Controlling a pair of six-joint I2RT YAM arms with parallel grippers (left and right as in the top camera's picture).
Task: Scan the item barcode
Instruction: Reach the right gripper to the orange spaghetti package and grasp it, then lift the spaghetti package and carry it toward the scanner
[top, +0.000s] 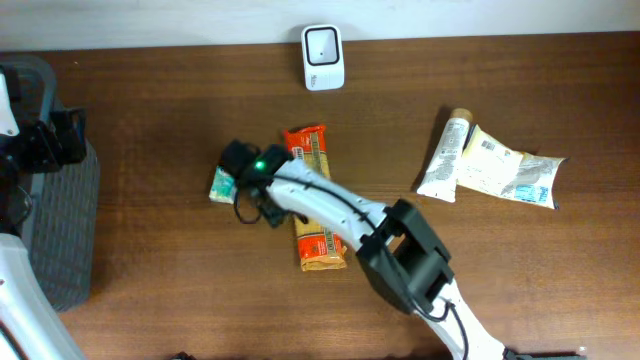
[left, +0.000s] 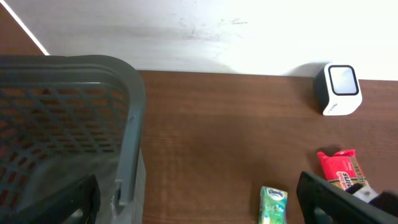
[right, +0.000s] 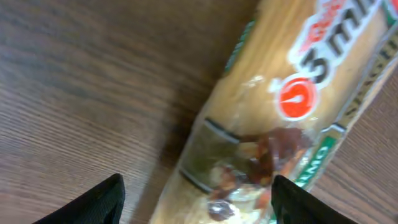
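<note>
Right fingers (right: 102, 202) spread above the snack packet (right: 280, 112), bare table (right: 74, 81) beside its edge.

A scanner (top: 323, 57) sits at the table's (top: 150, 100) back edge, a packet (top: 308, 152) before it. A tissue pack (top: 221, 184) lies just left of the packet, tube (top: 443, 157) and pouch (top: 505, 167) right, basket (top: 60, 230) far left.

Grey mesh basket (top: 68, 200) at the wooden table's (top: 150, 100) nine o'clock edge; white tube (top: 443, 157) and crumpled pouch (top: 510, 172) lie touching at three o'clock; small green packet (top: 221, 184) near centre.
</note>
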